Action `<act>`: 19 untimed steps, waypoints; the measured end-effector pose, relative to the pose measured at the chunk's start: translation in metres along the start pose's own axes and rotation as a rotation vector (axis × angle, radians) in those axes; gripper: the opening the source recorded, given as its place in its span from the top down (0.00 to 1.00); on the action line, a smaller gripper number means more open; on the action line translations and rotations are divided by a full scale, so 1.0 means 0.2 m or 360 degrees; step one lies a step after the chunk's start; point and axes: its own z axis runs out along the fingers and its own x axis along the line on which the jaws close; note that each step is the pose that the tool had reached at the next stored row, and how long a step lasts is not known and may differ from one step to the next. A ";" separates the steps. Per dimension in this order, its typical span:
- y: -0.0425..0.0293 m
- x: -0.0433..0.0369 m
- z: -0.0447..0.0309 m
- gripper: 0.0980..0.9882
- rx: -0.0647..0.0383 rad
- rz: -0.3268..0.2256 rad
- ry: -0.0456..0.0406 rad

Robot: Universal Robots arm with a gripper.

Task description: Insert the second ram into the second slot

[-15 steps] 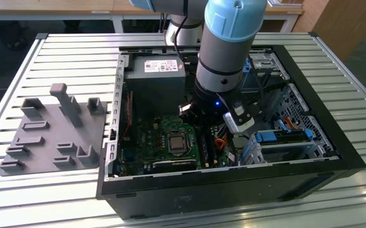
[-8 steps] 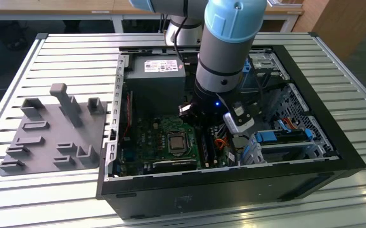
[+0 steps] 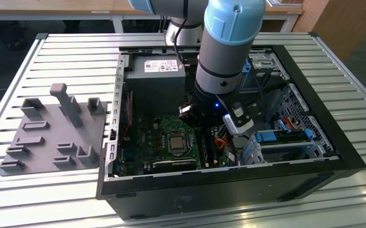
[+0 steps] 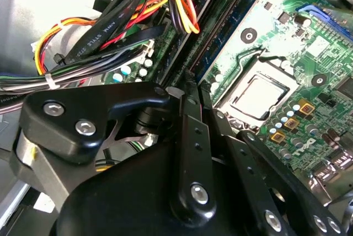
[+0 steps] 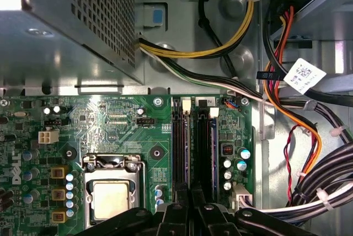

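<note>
Ram [image 4: 231, 29], a thin blue stick, runs edge-on along the slots [image 5: 205, 137] below the jaws, though I cannot tell whether it is seated or not. Gripper [image 5: 190, 194] hangs low over the board [image 5: 110, 120] with the slots directly under the jaws, and I cannot tell whether they are closed on the stick or merely drawn near together. It looks light, stiff and fragile, best held by its flat faces near mid-length, clear of the contact edge
</note>
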 end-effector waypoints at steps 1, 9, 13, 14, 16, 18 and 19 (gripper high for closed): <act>0.000 0.000 0.000 0.96 0.0000 0.0000 0.0000; 0.000 0.000 -0.002 0.87 0.0000 0.0000 0.0000; 0.001 0.001 -0.045 0.87 0.0000 0.0000 0.0000; 0.002 0.001 -0.062 0.87 0.0000 0.0000 0.0000; 0.002 0.001 -0.091 0.87 0.0000 0.0000 0.0000; 0.003 0.001 -0.100 0.89 0.0000 0.0000 0.0000; 0.003 0.001 -0.100 0.96 0.0000 0.0000 0.0000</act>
